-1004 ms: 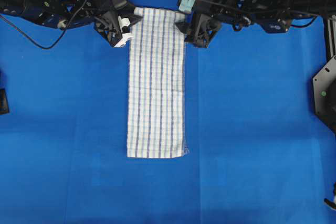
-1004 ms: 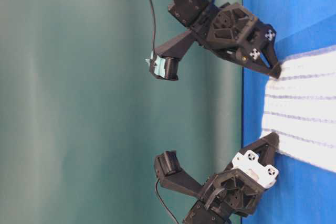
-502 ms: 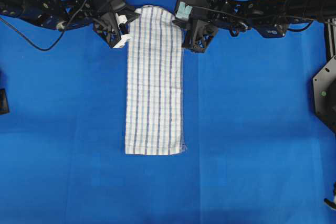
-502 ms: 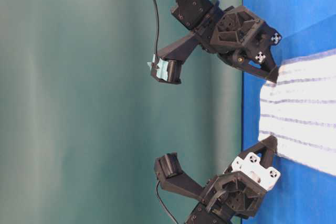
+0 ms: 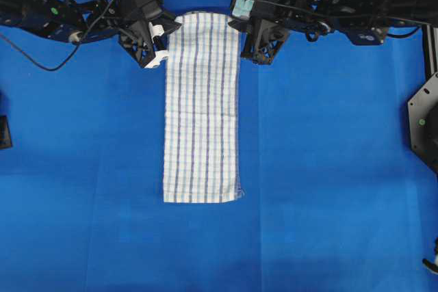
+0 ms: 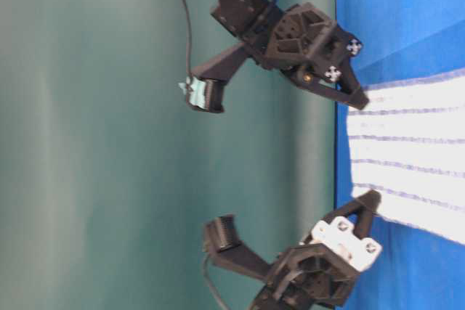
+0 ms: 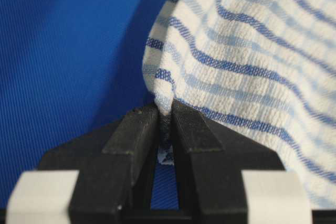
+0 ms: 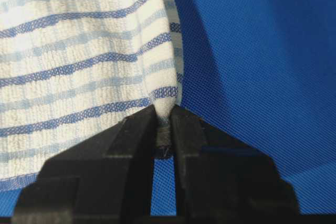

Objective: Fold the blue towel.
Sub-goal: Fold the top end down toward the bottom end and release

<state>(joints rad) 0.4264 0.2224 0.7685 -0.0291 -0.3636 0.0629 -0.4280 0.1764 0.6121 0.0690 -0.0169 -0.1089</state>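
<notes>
Left end effector (image 7: 165, 116): jaws pinched nearly together on a corner of the blue-striped white towel (image 5: 202, 100), cloth wedged between the black fingers (image 7: 134, 135). Right end effector (image 8: 164, 116): same, clamped on the opposite corner, fabric bunched at the tips. In the overhead view both arms reach in from the upper left and upper right edges, wrists angled toward frame centre, end effectors on either side of the towel's top edge. Towel lies as a long narrow strip down the middle of the frame on the blue desk (image 5: 328, 169); lower end flat, top edge bowed slightly between the two grips. Table-level view, which is turned on its side, shows what the overhead does not: the held end is raised off the desk surface, with both end effectors tilted tip-down toward it. Wrist views alone show the pinch itself.
</notes>
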